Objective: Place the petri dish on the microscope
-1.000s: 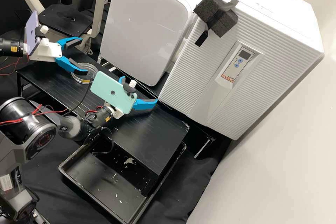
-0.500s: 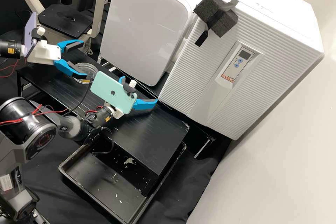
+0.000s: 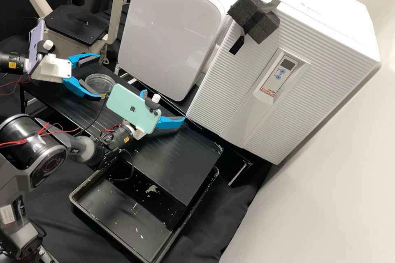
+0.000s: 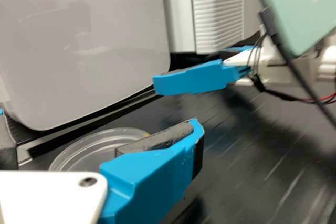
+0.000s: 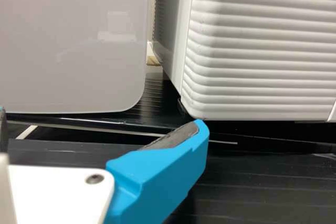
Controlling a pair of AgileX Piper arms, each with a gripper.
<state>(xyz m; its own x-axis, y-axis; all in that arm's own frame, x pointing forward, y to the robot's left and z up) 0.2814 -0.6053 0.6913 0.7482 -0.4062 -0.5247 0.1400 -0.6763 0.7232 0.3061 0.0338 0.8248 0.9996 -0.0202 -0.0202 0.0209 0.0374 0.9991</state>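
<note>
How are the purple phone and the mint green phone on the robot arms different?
In the high view, the purple phone shows as a narrow strip, nearly edge-on, while the mint green phone shows its back broadly. The purple phone is close to the microscope; the mint green phone is farther from it. Both are mounted just behind blue jaws.

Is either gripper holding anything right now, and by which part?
Nothing is held. The left gripper is open by the dish, which rests on the bench; the right gripper is open too.
</note>
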